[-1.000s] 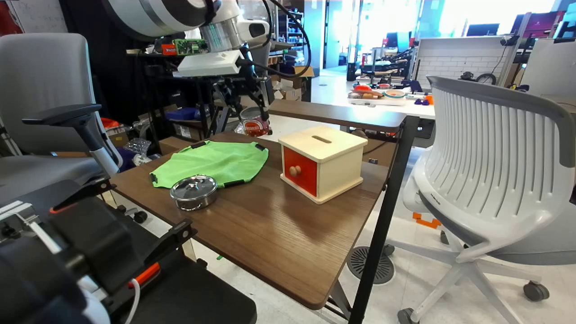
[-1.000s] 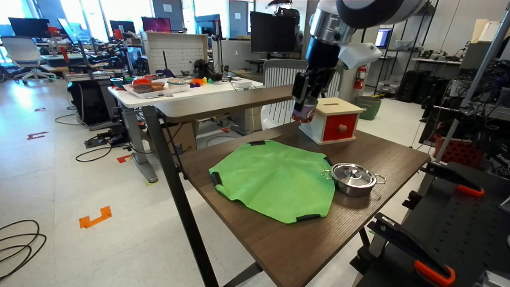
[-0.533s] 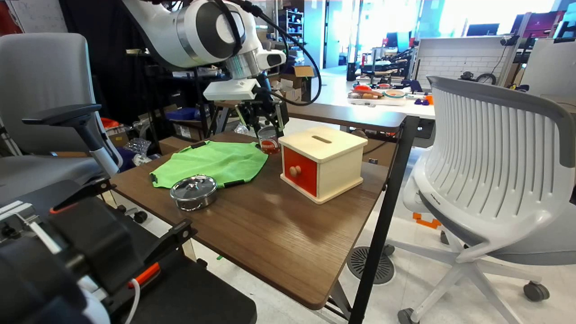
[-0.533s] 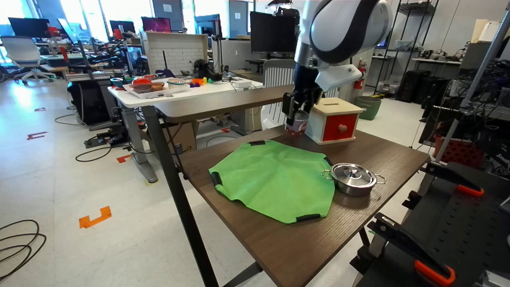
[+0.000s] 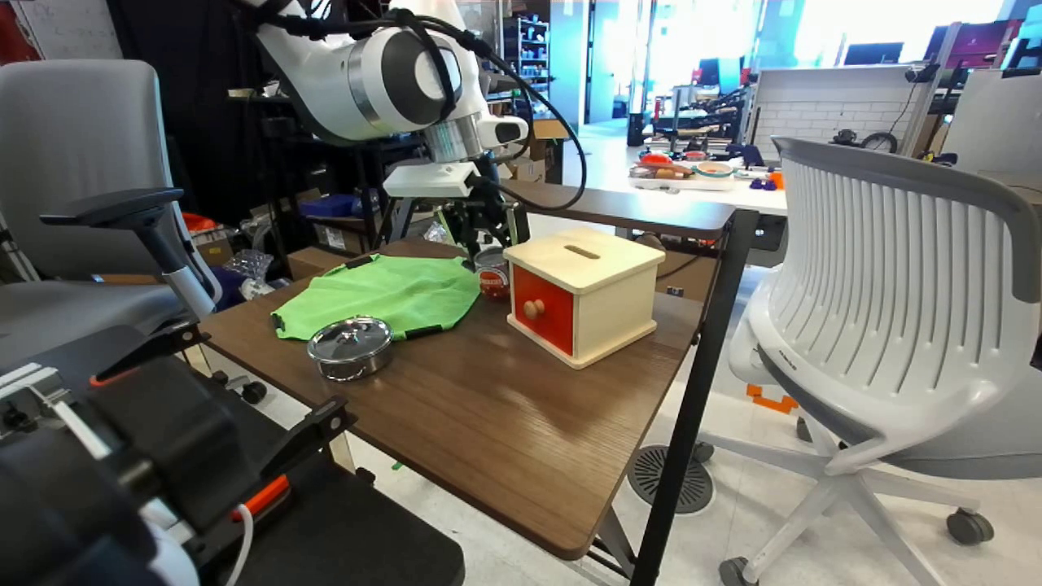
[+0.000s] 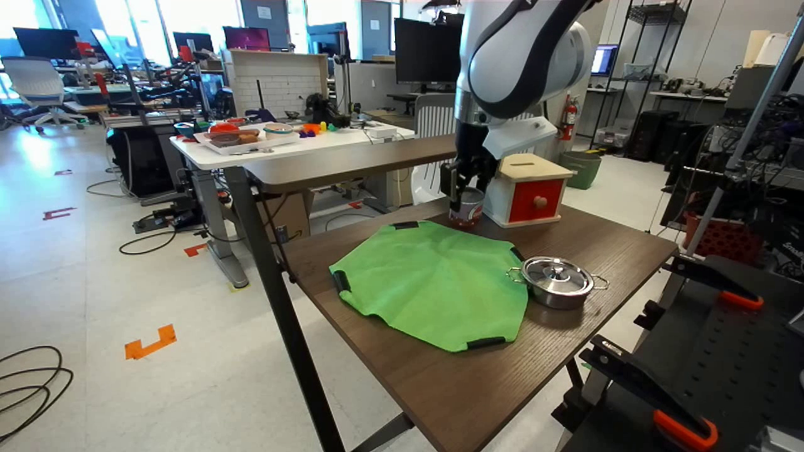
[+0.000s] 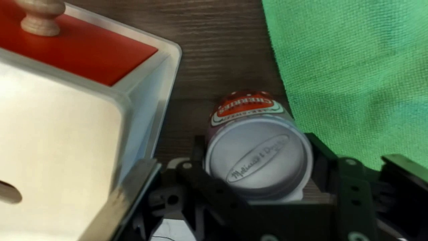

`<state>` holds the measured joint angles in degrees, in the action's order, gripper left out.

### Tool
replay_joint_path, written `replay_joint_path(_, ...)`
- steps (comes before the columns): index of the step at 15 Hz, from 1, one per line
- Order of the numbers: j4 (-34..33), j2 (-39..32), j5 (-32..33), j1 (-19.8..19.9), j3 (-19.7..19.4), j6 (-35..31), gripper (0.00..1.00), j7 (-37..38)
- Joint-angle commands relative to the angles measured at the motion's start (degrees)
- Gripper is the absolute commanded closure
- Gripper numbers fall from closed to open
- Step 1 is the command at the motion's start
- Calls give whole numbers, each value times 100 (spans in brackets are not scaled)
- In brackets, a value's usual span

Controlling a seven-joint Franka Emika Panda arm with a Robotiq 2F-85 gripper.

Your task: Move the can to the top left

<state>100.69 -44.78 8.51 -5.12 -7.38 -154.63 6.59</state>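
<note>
Gripping can (image 7: 259, 157) in wrist view, pincer (image 7: 257, 148) touches opposite sides, between box (image 7: 60, 134) and green cloth (image 7: 354, 73) | in an exterior view, can upright, tabletop (image 5: 488, 407) contact unclear | in an exterior view, lidded pot (image 6: 558, 284) at cloth's edge

- I am bringing my gripper (image 7: 258, 149) and the red-labelled can (image 6: 468, 210) down together, close to the brown tabletop (image 5: 488, 391).
- The can is sinking between the green cloth (image 7: 347, 77) and the wooden box (image 5: 588, 301).
- In both exterior views, my white arm (image 5: 330, 81) is bending lower too.
</note>
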Motion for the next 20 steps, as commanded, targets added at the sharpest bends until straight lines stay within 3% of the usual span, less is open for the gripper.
replay_joint_path(1,-375,-233,15,-100,-93,307,53,162)
replay_joint_path(4,-470,-323,23,-120,-124,322,53,240)
replay_joint_path(5,-490,-349,37,-154,-168,307,26,307)
replay_joint_path(6,-507,-360,28,-150,-165,328,6,324)
replay_joint_path(9,-479,-312,26,-137,-166,342,0,338)
replay_joint_path(14,-249,40,-153,-30,-42,483,0,387)
replay_joint_path(20,1152,1443,-155,-30,-22,400,0,411)
